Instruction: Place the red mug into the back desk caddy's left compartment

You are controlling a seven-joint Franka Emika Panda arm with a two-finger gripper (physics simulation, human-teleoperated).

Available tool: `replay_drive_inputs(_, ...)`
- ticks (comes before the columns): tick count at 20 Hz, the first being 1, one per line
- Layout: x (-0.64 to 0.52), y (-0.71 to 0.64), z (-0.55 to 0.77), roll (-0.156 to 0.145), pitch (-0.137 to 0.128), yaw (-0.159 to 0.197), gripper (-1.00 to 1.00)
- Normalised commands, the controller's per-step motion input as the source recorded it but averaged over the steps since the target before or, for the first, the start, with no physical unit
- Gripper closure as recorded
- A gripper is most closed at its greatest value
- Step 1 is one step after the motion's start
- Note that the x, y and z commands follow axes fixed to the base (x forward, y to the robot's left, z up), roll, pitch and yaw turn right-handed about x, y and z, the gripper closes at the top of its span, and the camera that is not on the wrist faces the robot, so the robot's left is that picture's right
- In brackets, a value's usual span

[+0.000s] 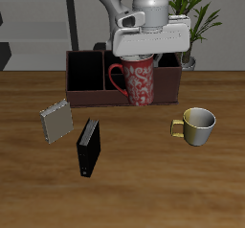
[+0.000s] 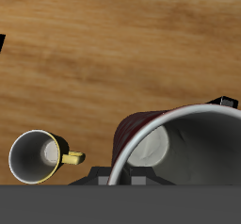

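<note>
One red mug hanging off the gripper, pinched at the rim, lifted just in front of the back desk caddy. Probably rigid, glazed, kinda slippery, so rim hold seems best. Yellow mug well apart.

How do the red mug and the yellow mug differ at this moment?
The red mug is patterned with pale swirls; the yellow mug is plain. The red mug looks taller, the yellow mug squatter. The red mug hangs from the tool in front of the caddy; the yellow mug stands free on the table. Both are upright, with loop handles.
</note>
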Motion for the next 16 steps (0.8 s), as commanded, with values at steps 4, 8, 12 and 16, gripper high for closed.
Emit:
replay_drive_inputs(4, -0.25, -0.02, 0.14, 0.003, -0.014, -0.015, 1.00)
replay_drive_inputs(8, -0.35, -0.04, 0.18, -0.007, -0.005, -0.025, 1.00)
replay_drive_inputs(12, -0.40, -0.07, 0.21, -0.003, -0.014, -0.007, 1.00)
replay_drive_inputs(16, -0.37, -0.11, 0.15, -0.022, 0.000, -0.007, 1.00)
